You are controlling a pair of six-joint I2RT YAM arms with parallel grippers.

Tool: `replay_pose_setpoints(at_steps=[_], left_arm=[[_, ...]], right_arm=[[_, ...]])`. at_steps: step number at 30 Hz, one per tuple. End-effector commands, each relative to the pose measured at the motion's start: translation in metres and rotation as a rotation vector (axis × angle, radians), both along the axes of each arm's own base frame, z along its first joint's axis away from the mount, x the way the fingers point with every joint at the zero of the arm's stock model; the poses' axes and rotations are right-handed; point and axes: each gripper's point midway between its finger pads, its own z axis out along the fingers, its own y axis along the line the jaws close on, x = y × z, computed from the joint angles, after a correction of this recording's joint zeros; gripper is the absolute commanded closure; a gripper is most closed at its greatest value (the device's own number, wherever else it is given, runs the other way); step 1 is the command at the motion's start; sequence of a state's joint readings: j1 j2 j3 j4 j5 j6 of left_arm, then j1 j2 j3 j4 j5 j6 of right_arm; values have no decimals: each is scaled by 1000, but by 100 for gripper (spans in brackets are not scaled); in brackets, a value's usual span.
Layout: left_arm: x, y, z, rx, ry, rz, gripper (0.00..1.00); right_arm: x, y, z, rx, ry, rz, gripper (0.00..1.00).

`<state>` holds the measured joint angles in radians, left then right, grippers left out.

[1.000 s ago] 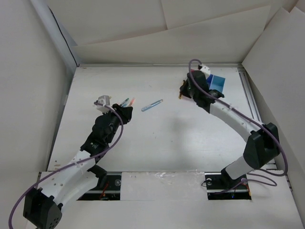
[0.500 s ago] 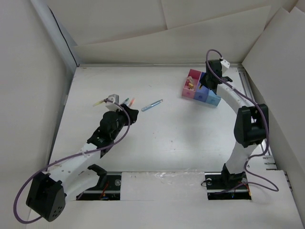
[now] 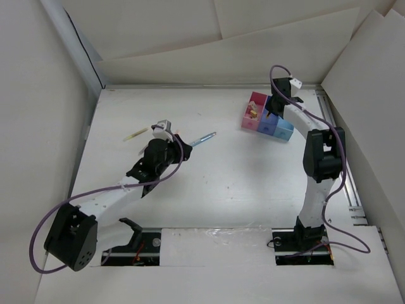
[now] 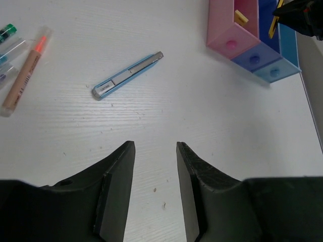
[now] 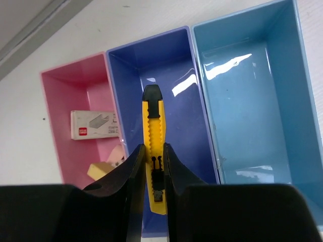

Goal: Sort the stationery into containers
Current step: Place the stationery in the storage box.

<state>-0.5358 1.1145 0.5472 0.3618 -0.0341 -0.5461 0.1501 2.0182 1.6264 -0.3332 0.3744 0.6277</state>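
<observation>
Table (image 3: 221, 183), seen from above, with both my arms on it. One row of three joined containers stands at the far right: pink bin (image 5: 75, 85), dark blue bin (image 5: 181, 116), light blue bin (image 5: 252, 116).

My right gripper (image 5: 153, 151) hangs over the dark blue bin, jaws clamped on one yellow cutter (image 5: 152, 121). Its long axis runs along the bin's length, black tip away from me.

My left gripper (image 4: 155, 147) is partly open and holds nothing. One light-blue cutter (image 4: 127, 76) lies on the table ahead of it, slightly to the left, with its long axis slanting from near-left to far-right. This arm is much the nearer; the right is well apart.

Count of the rest:
- One orange-tipped marker (image 4: 24, 75), at the left.
- At least two more pens, cut off by the frame edge.
- One white box (image 5: 95, 124), in the pink bin.
- One yellowish block (image 5: 103, 169), also in the pink bin.
</observation>
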Motion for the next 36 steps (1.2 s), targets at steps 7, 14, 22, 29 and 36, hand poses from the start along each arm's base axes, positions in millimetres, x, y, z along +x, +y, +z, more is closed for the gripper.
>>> replay_pose_setpoints(at_steps=[7, 14, 22, 29, 36], left_arm=[[23, -16, 11, 56, -15, 0, 59], [39, -16, -10, 139, 38, 28, 56], [59, -23, -35, 252, 94, 16, 55], [80, -37, -51, 367, 114, -66, 53], [97, -46, -74, 457, 149, -121, 35]], right_arm=[[8, -12, 15, -15, -31, -37, 70], [-14, -6, 68, 46, -131, -8, 54], [-85, 53, 124, 190, -316, 107, 100], [-174, 103, 129, 283, -382, 264, 100], [-213, 100, 122, 282, -409, 286, 58]])
